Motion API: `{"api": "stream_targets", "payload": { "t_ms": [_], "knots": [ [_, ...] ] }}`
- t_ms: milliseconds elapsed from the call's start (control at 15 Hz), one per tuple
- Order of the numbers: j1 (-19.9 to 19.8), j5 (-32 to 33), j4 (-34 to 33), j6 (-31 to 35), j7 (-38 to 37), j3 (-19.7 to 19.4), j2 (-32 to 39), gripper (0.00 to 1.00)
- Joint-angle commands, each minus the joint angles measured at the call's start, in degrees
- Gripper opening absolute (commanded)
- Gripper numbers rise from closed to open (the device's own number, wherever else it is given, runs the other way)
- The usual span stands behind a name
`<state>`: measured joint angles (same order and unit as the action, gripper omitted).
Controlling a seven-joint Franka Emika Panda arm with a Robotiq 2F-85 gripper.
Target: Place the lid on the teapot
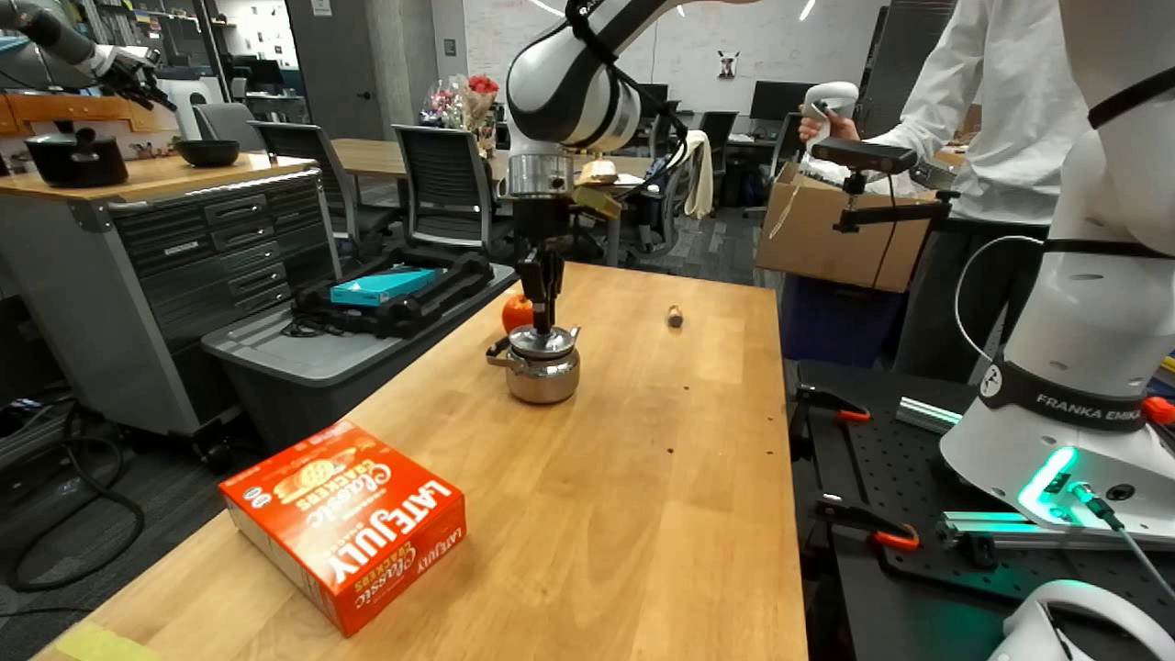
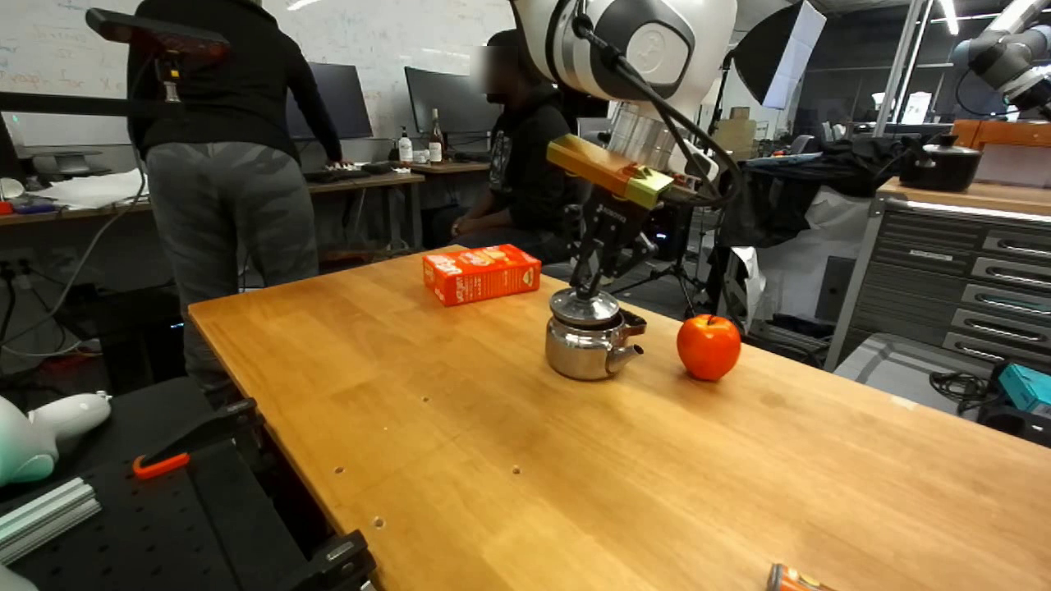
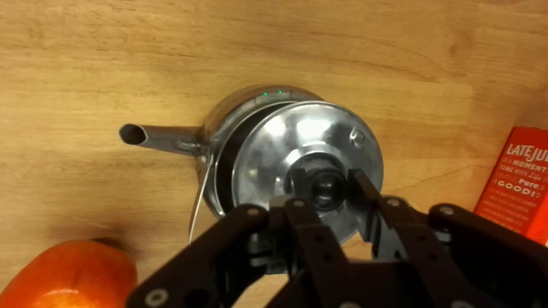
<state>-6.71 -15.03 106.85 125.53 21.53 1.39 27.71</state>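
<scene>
Evidently the gripper (image 1: 543, 323), in an exterior view, clasps the round, shiny metal lid (image 1: 542, 342) over the squat silvery teapot (image 1: 543, 380); a glossy red cardboard box (image 1: 344, 523) lies near left on the wood-grained table (image 1: 643, 514). In an exterior view, a smooth orange-red apple (image 2: 709, 347) stands right of the teapot's tapered spout (image 2: 626, 357). In the wrist view, the fingers (image 3: 361, 188) flank the lid's dark, ball-shaped knob (image 3: 329, 189), the lid off-centre to the right, baring a dark crescent of interior (image 3: 225, 171); whether lid and teapot touch is unclear
</scene>
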Motion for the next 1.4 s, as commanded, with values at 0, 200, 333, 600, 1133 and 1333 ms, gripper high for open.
{"api": "stream_targets", "payload": {
  "t_ms": [0, 200, 333, 600, 1133, 1333],
  "knots": [
    [-1.0, -0.1, -2.1, 0.8, 0.8, 1.2, 1.3, 0.07],
    [-1.1, 0.3, -2.5, 1.2, 0.5, 0.9, 1.7, 0.07],
    [-1.3, 0.6, -2.7, 1.5, 0.3, 0.7, 2.0, 0.07],
    [-1.7, 0.9, -3.3, 1.8, 0.0, 0.6, 2.9, 0.07],
    [-1.5, 1.5, -3.4, 1.1, -0.4, 0.8, 3.2, 0.07],
    [-1.2, 2.0, -2.5, 1.2, -0.2, 1.1, 2.3, 0.07]
  ]
}}
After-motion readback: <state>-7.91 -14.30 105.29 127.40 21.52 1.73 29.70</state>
